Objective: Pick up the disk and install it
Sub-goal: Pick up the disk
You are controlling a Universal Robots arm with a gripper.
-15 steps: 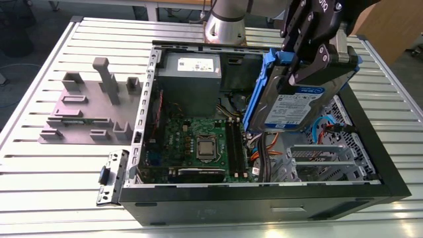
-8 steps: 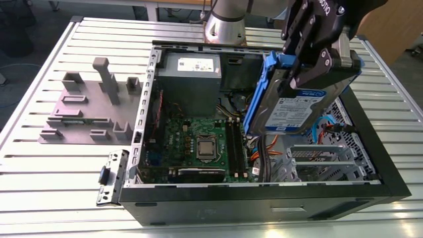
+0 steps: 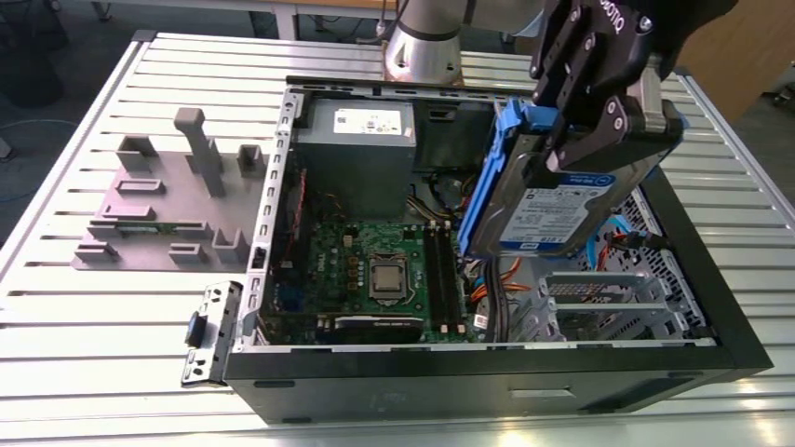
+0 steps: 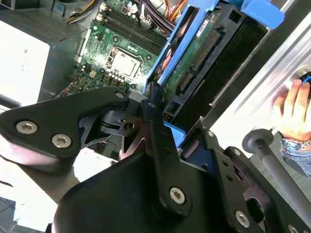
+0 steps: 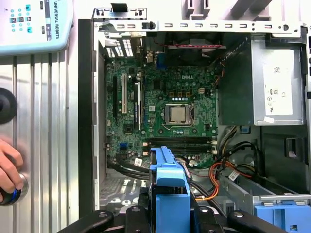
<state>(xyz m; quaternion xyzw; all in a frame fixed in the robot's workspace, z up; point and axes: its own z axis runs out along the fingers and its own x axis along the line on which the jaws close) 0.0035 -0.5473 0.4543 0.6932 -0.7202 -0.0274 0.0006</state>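
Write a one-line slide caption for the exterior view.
The tool holds the disk, steeply tilted, above the open computer case on the slatted table.

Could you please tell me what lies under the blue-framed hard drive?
Under the silver-grey, blue-framed disk, clamped in the black gripper, orange cables and a silver metal cage show; whatever sits behind it is covered.

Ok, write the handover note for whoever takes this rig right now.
Gripper: shut on the disk, clamping its upper end.
Disk: in its blue caddy, held on edge and tilted. It is above the open computer case, toward the exterior view's right, over the metal drive cage.
Done: disk picked up.
Left: install; it is not seated in the case yet.
Note: a person's hand is beside the case.
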